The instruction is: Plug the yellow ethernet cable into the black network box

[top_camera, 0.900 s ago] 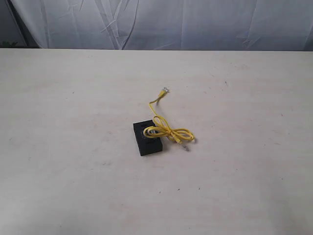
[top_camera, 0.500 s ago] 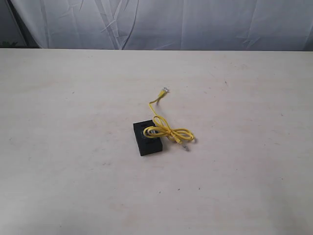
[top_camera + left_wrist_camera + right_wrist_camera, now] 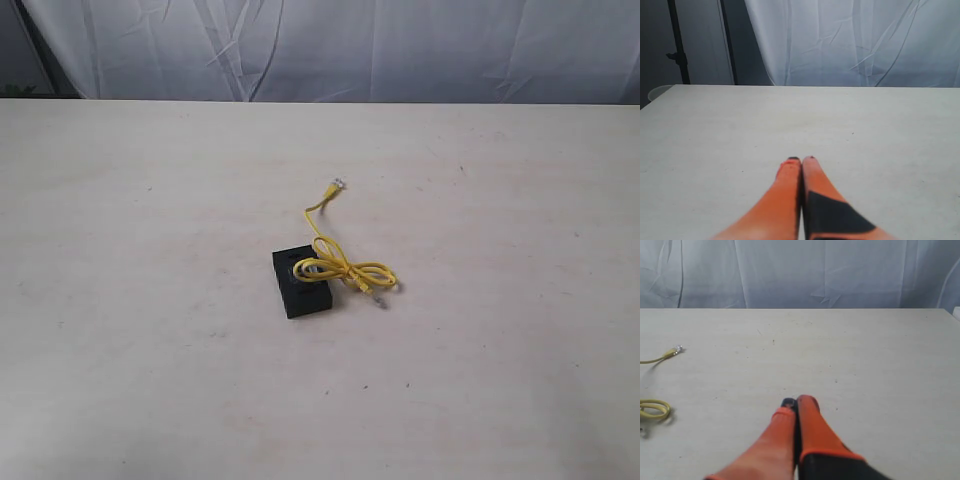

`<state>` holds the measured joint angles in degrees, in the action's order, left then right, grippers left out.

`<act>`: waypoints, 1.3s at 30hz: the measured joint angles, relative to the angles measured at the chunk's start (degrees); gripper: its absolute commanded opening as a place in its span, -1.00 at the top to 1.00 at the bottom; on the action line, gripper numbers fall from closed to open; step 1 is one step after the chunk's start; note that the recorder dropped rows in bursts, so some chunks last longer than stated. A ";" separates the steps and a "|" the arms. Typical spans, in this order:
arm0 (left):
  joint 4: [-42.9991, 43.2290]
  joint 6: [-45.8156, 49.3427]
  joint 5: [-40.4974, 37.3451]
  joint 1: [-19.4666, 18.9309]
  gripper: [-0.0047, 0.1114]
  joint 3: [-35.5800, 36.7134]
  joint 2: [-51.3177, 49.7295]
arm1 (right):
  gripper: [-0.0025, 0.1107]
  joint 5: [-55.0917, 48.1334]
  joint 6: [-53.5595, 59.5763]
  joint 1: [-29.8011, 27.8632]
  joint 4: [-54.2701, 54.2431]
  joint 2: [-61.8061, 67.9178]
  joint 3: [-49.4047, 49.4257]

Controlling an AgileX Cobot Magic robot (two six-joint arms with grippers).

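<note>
The black network box (image 3: 300, 283) lies flat near the middle of the table in the exterior view. The yellow ethernet cable (image 3: 345, 265) rests partly on its top, looped in a loose knot, with one clear plug (image 3: 336, 184) farther back and another (image 3: 379, 299) beside the box. No arm shows in the exterior view. My left gripper (image 3: 801, 160) is shut over bare table, holding nothing. Also shut and empty, my right gripper (image 3: 796, 402) has a cable loop (image 3: 654, 410) and a plug (image 3: 676, 350) off to its side.
A pale table (image 3: 150, 300) carries everything. A white wrinkled curtain (image 3: 400, 45) hangs behind its far edge. A dark pole (image 3: 679, 42) stands beyond the table in the left wrist view.
</note>
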<state>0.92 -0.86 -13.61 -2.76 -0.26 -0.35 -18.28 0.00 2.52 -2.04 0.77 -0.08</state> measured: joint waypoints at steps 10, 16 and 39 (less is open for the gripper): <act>0.13 0.00 0.00 0.00 0.91 0.00 0.00 | 0.97 6.28 0.00 0.00 -16.20 0.00 0.00; 0.13 0.00 0.21 0.00 0.91 0.00 0.00 | 0.97 16.94 0.00 0.00 -32.36 0.00 0.00; -15.03 -0.36 3.54 0.00 0.91 0.00 0.00 | 0.97 -2.52 18.16 0.00 -23.00 31.85 -33.52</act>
<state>-14.11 -1.21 -10.08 -2.76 -0.26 -0.35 -20.80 18.16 2.52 -25.05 32.62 -33.60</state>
